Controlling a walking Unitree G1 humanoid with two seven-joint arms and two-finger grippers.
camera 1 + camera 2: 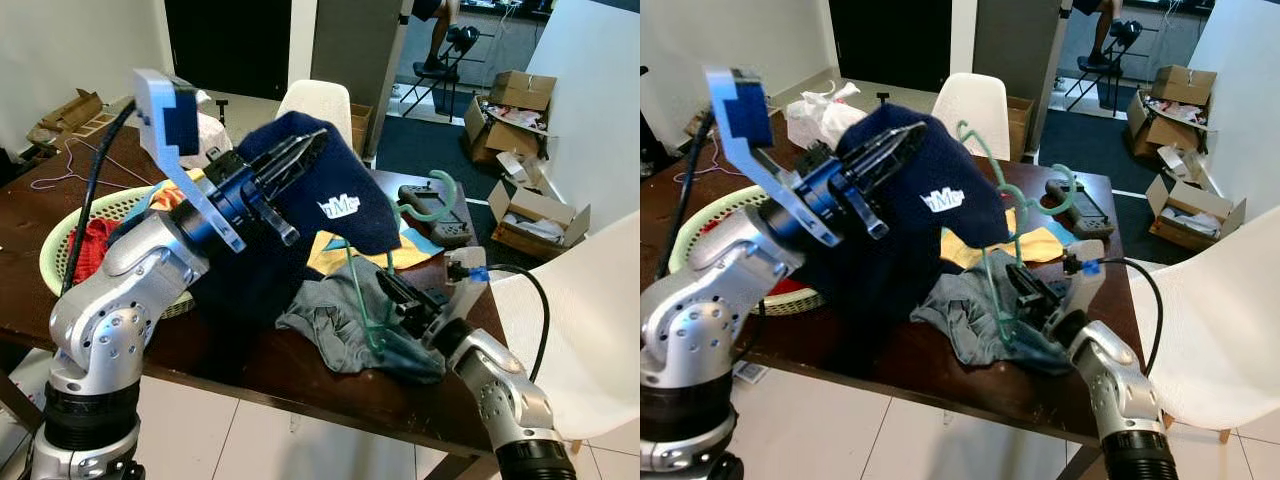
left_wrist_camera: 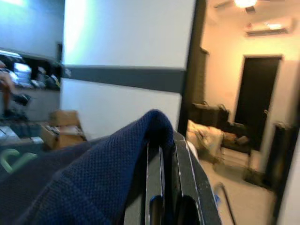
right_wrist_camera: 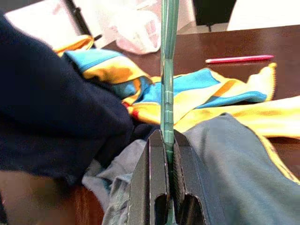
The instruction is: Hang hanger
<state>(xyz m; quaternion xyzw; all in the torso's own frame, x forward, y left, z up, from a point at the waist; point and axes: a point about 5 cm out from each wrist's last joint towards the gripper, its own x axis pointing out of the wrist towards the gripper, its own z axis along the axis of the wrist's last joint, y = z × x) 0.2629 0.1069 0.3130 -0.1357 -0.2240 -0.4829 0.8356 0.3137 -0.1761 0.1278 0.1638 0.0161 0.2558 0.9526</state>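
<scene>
One translucent green plastic hanger [image 1: 372,300] stands pinched in my right gripper [image 1: 395,292]; my left gripper [image 1: 300,155] clamps one navy knitted garment [image 1: 330,200].

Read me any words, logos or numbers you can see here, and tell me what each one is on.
White logo on the navy shirt, held up by the left gripper: blocky letters, too blurred to read for certain.
Cardboard boxes on the floor: any print is too small to read.
Green hanger in the right gripper: no text visible.
</scene>
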